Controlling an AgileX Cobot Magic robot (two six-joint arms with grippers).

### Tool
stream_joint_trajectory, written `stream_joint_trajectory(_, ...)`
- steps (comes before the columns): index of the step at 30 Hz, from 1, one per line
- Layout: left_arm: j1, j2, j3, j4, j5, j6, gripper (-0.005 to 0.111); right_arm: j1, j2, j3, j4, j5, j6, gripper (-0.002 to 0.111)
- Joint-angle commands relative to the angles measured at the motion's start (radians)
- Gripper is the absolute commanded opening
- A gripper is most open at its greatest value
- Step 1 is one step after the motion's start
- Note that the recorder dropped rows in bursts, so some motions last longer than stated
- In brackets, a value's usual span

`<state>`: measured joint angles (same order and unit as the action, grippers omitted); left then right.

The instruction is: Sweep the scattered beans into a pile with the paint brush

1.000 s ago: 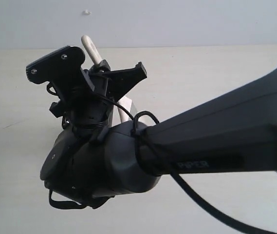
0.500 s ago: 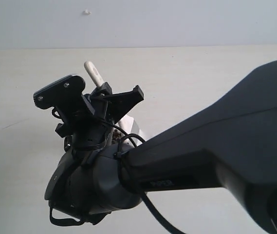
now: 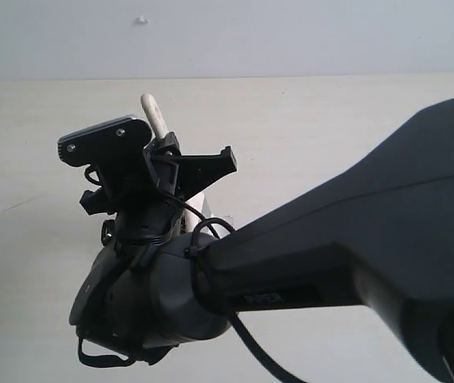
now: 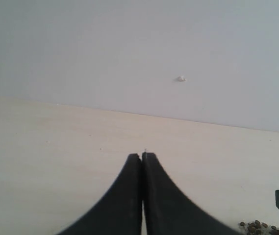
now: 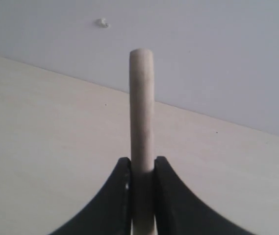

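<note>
As your right gripper clamps only the thin brush handle (left gripper closed, empty), it can twist and scatter beans.

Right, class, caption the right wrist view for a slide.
Right gripper shut on the paint brush, handle jutting past its fingers, pale table beyond.

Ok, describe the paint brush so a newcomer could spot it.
Find the big black arm over the pale table. At its end, the right pincer clamps the paint brush. Its handle is a pale rounded stick, the one light thing jutting from the black pincer.
</note>
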<state>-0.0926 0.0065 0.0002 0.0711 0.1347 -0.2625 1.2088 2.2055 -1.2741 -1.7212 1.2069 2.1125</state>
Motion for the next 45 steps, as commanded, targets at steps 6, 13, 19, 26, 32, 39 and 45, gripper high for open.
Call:
stream_joint_trajectory(6,0.003,-0.006,0.000,-0.004,-0.001,0.001,0.000,0.001,-0.005,-0.047,0.054,0.014,-0.009,0.000)
stream_joint_trajectory(13,0.003,-0.006,0.000,-0.004,-0.001,0.001,0.000,0.022,-0.071,-0.047,0.130,0.014,-0.219,0.000)
stream_joint_trajectory(19,0.003,-0.006,0.000,-0.004,-0.001,0.001,0.000,0.022,-0.237,-0.047,0.205,0.014,-0.575,0.000)
stream_joint_trajectory(26,0.003,-0.006,0.000,-0.004,-0.001,0.001,0.000,-0.163,-0.520,-0.019,0.473,-0.213,-0.907,0.000)
stream_joint_trajectory(32,0.003,-0.006,0.000,-0.004,-0.001,0.001,0.000,-0.140,-0.357,0.183,-0.023,-0.242,-0.207,0.000)
stream_joint_trajectory(39,0.003,-0.006,0.000,-0.004,-0.001,0.001,0.000,-0.140,-0.067,0.150,-0.023,-0.097,-0.062,0.000)
stream_joint_trajectory(45,0.003,-0.006,0.000,-0.004,-0.001,0.001,0.000,-0.140,-0.054,0.146,-0.023,-0.137,0.010,0.000)
